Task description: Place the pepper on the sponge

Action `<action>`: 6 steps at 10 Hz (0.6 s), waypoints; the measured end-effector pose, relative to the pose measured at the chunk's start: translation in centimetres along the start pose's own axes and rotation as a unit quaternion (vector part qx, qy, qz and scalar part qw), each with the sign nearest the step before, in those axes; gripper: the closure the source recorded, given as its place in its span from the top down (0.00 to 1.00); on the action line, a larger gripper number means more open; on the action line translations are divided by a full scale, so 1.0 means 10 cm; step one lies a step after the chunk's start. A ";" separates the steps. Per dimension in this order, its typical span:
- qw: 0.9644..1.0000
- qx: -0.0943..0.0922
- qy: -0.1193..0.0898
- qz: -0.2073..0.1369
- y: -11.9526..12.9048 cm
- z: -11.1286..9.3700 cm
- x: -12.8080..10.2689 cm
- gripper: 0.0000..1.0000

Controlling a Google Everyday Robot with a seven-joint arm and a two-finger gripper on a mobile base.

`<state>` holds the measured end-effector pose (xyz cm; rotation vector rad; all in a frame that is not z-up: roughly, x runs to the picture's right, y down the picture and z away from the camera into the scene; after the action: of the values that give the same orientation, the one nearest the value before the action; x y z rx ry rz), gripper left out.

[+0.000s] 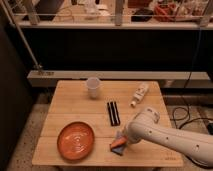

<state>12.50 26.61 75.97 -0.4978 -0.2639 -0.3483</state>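
The light-blue sponge lies near the front edge of the wooden table, right of the orange plate. The small orange-red pepper rests on top of it. My gripper is directly over the pepper and sponge, at the end of the white arm that reaches in from the right. The arm covers most of the gripper and part of the sponge.
A round orange plate sits at the front left. A black bar-like object lies mid-table, a white cup stands at the back, and a white bottle lies at the back right. A shelf and rail run behind the table.
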 end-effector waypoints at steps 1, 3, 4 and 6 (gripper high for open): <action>1.000 0.000 -0.002 -0.004 -0.01 0.00 -0.01 0.35; 1.000 0.001 -0.007 -0.007 -0.02 0.00 -0.01 0.38; 1.000 0.000 -0.009 -0.007 -0.01 0.00 -0.01 0.41; 1.000 -0.001 -0.011 -0.008 -0.02 -0.01 -0.01 0.48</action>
<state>12.40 26.39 75.91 -0.5012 -0.2893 -0.3581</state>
